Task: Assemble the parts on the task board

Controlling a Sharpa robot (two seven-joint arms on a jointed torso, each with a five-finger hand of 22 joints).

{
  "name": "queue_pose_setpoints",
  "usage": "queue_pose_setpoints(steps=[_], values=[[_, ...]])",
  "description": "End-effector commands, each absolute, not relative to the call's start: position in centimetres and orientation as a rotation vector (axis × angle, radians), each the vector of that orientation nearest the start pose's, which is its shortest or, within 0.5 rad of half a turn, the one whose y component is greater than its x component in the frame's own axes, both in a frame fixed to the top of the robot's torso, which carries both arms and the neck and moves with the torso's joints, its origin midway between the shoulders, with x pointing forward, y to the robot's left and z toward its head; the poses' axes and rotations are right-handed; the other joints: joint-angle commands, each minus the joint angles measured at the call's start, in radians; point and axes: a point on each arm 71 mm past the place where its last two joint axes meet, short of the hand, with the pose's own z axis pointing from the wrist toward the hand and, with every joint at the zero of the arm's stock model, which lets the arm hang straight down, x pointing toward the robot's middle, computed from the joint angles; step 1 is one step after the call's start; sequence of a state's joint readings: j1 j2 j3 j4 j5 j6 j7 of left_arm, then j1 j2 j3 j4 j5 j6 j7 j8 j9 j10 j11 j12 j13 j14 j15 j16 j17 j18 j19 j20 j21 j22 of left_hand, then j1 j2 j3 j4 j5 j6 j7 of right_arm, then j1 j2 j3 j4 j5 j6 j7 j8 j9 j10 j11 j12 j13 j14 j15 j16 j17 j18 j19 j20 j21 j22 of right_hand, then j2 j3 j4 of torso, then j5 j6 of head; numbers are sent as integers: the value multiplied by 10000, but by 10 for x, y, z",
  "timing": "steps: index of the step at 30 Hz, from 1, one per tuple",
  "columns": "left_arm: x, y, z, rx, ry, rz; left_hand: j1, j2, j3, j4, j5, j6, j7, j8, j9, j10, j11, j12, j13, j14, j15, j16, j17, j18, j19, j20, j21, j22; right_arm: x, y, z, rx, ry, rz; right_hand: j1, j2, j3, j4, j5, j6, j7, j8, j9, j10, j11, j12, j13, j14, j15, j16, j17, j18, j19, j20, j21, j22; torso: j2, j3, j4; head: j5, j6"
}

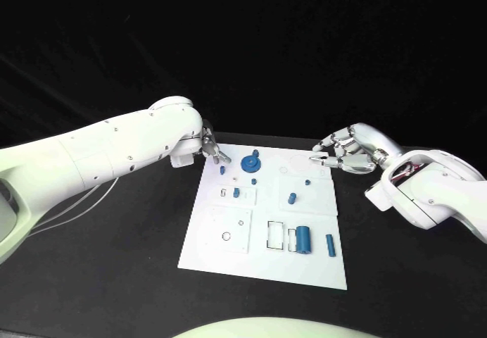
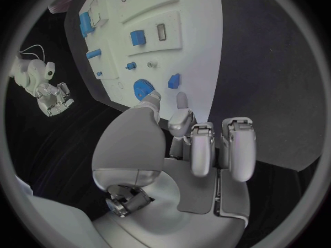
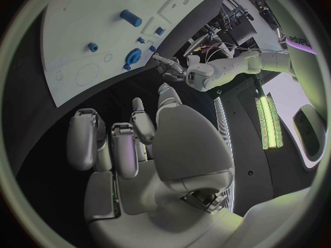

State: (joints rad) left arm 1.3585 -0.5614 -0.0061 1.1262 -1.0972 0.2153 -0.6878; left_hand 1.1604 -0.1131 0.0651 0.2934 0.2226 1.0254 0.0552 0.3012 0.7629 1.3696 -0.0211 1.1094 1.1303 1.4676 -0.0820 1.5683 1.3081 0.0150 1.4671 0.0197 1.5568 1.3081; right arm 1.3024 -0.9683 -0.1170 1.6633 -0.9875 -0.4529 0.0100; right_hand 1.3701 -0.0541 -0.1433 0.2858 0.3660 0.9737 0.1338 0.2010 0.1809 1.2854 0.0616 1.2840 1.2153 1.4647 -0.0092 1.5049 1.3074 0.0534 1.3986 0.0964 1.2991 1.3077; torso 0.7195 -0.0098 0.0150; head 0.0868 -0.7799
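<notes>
The white task board [image 1: 266, 271] lies mid-worktop [image 1: 122, 282] between the two hands; the left hand [image 1: 208, 149] hovers at its far corner, the right hand [image 1: 348, 153] just off the opposite far edge, both with fingers loosely curled, holding nothing. Several small blue parts [image 1: 303, 239] lie loose, so assembly looks largely unfinished.

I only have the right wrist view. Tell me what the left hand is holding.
Observer: Nothing. The left wrist view shows the left hand with its fingers apart and empty.
Operator: Give me its place on the board.
Observer: In the head view it hovers at the far left corner of the task board, beside the round blue part.
Operator: Report the near end.
Observer: A blue cylinder lies there, with a thin blue bar to its right.
</notes>
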Motion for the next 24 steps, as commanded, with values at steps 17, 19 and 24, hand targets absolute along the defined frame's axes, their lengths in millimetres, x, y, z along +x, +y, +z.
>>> queue_pose_setpoints(steps=[17,19,24], values=[[571,195,-170,-2451,22687,-1170,-53,71,-95,-17,64,97,-3,-46,-44,-27,44,3,-3,1032,90,25,2627,-75,854,82,-29,2332,467,-223,-150,2168,16111,9131,-83,-13,-49,2,-44,-71,31,34,9,-9,-50,-33,-3,700,-55,-65,1158,171,-10,-27,-35,497,-7,0,6,-14,-23],[571,195,-170,-2446,22709,-1182,-43,80,-98,-19,65,101,-4,-50,-51,-26,44,7,-1,1032,90,25,2627,-76,856,82,-27,2336,467,-223,-150,2166,16111,9133,-83,-13,-49,2,-44,-71,31,34,9,-9,-50,-33,-3,700,-55,-65,1158,171,-10,-27,-35,497,-13,0,10,-29,-41],[571,194,-171,-2433,22758,-1197,-20,109,-105,-22,67,112,-5,-62,-68,-23,43,20,8,1032,91,25,2627,-78,861,84,-23,2343,467,-223,-150,2162,16113,9137,-83,-13,-49,2,-44,-71,31,34,9,-9,-50,-33,-3,700,-55,-65,1158,171,-10,-27,-35,497,-10,3,9,-37,-36]])
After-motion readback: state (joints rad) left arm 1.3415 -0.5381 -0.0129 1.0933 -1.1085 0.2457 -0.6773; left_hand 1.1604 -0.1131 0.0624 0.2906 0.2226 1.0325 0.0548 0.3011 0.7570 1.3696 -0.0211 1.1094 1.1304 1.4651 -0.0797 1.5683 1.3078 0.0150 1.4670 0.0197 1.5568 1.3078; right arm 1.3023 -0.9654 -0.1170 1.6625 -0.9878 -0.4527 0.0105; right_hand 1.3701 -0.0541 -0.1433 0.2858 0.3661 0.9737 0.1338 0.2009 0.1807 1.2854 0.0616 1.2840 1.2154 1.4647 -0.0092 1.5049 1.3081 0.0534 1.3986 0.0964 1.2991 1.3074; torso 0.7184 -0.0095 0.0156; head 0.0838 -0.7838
